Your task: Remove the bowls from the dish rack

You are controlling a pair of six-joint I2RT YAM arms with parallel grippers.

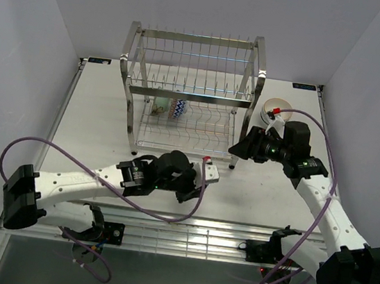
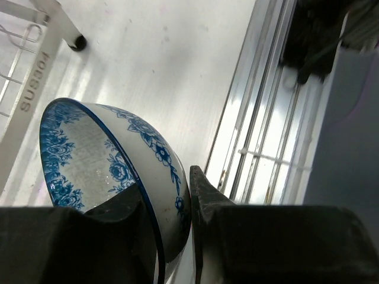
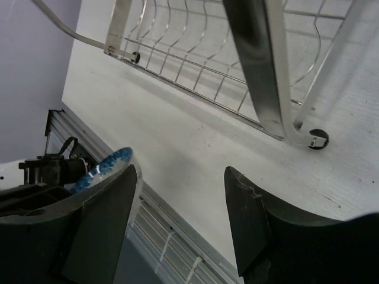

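The steel wire dish rack (image 1: 193, 65) stands at the back middle of the table. A mint-green bowl and a blue-patterned bowl (image 1: 178, 107) stand on edge in its lower tier. My left gripper (image 1: 197, 179) is in front of the rack, well above the table. In the left wrist view it (image 2: 169, 195) is shut on the rim of a blue-and-white floral bowl (image 2: 106, 160), tilted on its side. My right gripper (image 1: 239, 148) is open and empty by the rack's front right foot (image 3: 317, 139). The right wrist view (image 3: 177, 201) shows that bowl's rim (image 3: 112, 161) behind its left finger.
A white bowl (image 1: 276, 108) sits on the table to the right of the rack, behind my right wrist. The table's slotted metal front rail (image 1: 191, 237) runs along the near edge. Grey walls close in both sides.
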